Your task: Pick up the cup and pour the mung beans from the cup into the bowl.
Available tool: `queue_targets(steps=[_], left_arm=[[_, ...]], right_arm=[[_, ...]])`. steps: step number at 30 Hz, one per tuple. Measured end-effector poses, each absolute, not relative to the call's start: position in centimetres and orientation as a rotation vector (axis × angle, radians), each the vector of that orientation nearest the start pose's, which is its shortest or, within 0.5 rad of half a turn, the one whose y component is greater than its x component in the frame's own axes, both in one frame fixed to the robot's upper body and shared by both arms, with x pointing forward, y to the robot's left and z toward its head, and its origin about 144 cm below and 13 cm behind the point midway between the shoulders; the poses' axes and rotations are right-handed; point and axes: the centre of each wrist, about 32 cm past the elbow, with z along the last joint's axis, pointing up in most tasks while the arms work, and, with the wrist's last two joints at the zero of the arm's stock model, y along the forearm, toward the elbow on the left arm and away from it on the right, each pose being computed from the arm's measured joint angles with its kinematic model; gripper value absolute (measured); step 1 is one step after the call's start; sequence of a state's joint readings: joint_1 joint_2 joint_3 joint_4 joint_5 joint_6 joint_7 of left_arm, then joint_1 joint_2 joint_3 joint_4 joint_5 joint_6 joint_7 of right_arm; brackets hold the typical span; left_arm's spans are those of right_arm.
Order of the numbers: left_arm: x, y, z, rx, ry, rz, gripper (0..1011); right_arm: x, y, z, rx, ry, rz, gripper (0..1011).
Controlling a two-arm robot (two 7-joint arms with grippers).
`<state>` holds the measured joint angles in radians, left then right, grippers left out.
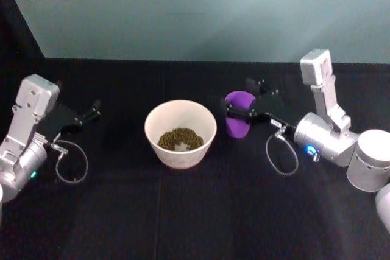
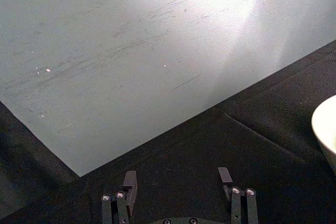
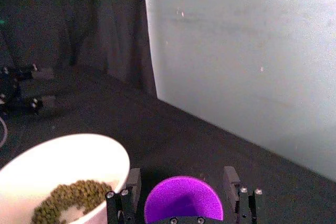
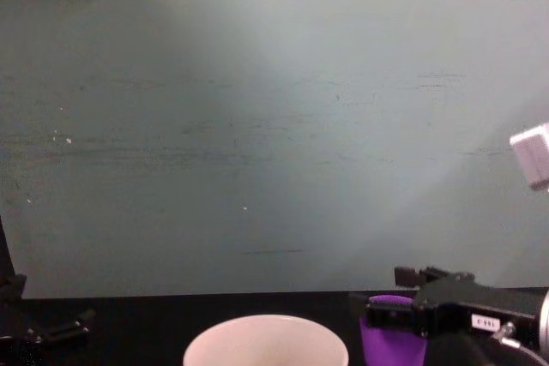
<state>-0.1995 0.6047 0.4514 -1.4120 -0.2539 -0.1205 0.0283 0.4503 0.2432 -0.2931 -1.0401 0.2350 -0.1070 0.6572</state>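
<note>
Our right end effector (image 1: 242, 109) sits spread around the upright cup (image 1: 238, 114), not visibly gripping. Beans (image 1: 180, 139) already fill the bowl (image 1: 180, 133), centre frame; the left end effector (image 1: 91, 111) idles open, far left.

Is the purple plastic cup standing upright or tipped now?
Upright: the purple plastic cup stands on the black table, mouth up, between the right gripper fingers.

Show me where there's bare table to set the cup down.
Free: the black table in front of the bowl, and the strip between the bowl and the left gripper. Crowded: right of the bowl, where the right gripper has its jaws on either side of the cup.
</note>
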Motion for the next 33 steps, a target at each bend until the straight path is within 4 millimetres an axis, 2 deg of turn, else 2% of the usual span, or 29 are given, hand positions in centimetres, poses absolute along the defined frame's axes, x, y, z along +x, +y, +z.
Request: queue_targets(steps=[6, 15, 23, 33], left_arm=[[48.9, 31.0, 114.0, 0.304, -0.285, 1.248, 1000], [48.9, 31.0, 114.0, 0.304, -0.285, 1.248, 1000], [48.9, 31.0, 114.0, 0.304, -0.285, 1.248, 1000], [48.9, 31.0, 114.0, 0.304, -0.285, 1.248, 1000]], right_arm=[[56.3, -25.9, 115.9, -0.069, -0.1, -0.802, 1003], [53.9, -24.9, 117.2, -0.081, -0.254, -1.041, 1003], [53.6, -25.9, 116.3, -0.078, -0.245, -1.203, 1003], [54.8, -27.1, 114.4, -0.201, -0.155, -1.26, 1003]])
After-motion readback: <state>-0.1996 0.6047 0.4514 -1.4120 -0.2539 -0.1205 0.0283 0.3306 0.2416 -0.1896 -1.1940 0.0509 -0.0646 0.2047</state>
